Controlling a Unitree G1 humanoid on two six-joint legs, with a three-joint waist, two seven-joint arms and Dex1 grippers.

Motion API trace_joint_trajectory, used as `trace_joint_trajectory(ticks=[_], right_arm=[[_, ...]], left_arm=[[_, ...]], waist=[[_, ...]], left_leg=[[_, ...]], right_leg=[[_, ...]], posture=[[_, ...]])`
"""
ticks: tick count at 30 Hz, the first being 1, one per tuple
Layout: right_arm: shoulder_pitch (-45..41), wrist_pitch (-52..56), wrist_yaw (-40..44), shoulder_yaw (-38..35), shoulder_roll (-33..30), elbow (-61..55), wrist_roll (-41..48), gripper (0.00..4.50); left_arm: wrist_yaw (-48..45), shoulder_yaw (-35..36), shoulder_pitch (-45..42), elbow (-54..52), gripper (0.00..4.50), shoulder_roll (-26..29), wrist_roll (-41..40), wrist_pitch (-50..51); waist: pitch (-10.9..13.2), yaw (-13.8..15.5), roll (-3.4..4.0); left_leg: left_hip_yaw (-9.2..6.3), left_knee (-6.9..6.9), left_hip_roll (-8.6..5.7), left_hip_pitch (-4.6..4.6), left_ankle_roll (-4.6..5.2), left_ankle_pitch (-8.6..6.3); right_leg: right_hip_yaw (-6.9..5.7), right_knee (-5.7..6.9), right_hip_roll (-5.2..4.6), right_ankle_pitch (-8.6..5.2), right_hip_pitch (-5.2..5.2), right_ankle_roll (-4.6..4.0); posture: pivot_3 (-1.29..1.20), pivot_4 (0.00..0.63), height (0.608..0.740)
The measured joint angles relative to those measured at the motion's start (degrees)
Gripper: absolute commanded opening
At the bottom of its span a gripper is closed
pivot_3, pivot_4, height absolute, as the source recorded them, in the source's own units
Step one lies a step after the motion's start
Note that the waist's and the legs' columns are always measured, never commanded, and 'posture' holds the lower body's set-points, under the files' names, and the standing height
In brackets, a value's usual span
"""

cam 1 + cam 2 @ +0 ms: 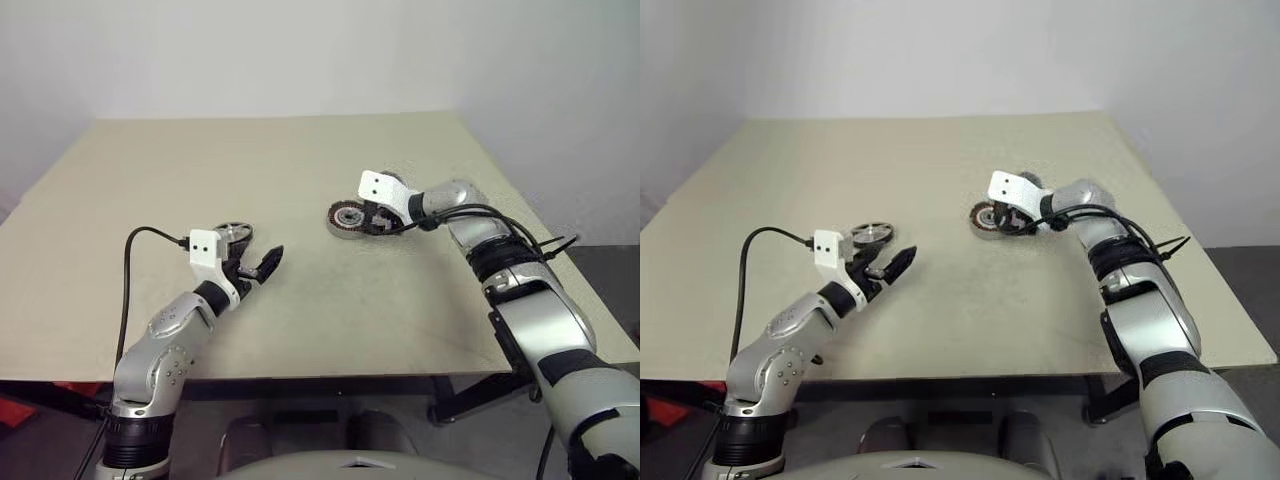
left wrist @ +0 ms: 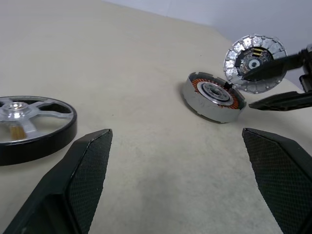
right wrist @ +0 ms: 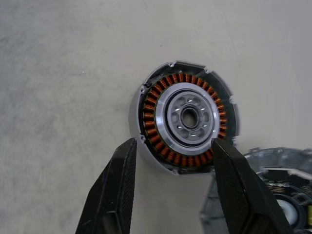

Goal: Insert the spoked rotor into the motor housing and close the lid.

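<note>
The right hand hovered parted over the motor housing, apparently released; the lid leaned beside it. The left hand stood spread, empty, near the spoked rotor.

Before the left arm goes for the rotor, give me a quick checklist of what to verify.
1. Motor housing uncovered, windings exposed: ok.
2. Spoked rotor lying flat and free on the table: ok.
3. Left gripper open beside the rotor: ok.
4. Right gripper out of the way of the housing: not ok, it hangs right above it.
5. Lid resting steadily: cannot tell, it stands tilted at the housing's edge.
</note>
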Motion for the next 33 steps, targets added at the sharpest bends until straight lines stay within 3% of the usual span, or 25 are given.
trace_joint_trajectory(ticks=[12,19,33], right_arm=[[-11.1,-16.5,10.4,6.3,2.0,14.3,-6.5,2.54],[-15.3,-18.6,7.5,8.1,4.3,21.7,-11.0,2.54],[-15.4,-17.5,4.6,8.1,6.6,25.0,-13.8,2.54]], left_arm=[[0.0,-0.3,-0.1,0.6,4.50,-1.3,0.4,-0.9],[0.7,-0.5,1.0,0.6,4.50,-2.4,0.9,-1.7],[0.8,-0.4,1.1,0.6,4.50,-2.4,1.6,-2.1]], waist=[[0.0,0.1,0.00],[0.0,0.0,0.01],[0.0,0.1,0.01]], left_leg=[[0.00,0.19,0.03,-0.13,0.20,-0.11],[0.00,0.19,0.05,-0.18,0.23,-0.13],[0.00,0.20,0.05,-0.17,0.23,-0.13]], right_leg=[[-0.03,-0.01,-0.01,0.00,-0.02,-0.01],[-0.06,-0.01,-0.01,0.00,-0.06,-0.02],[-0.06,0.01,-0.01,0.00,-0.06,-0.02]], posture=[[0.00,0.000,0.740],[0.00,0.000,0.740],[0.00,0.000,0.740]])
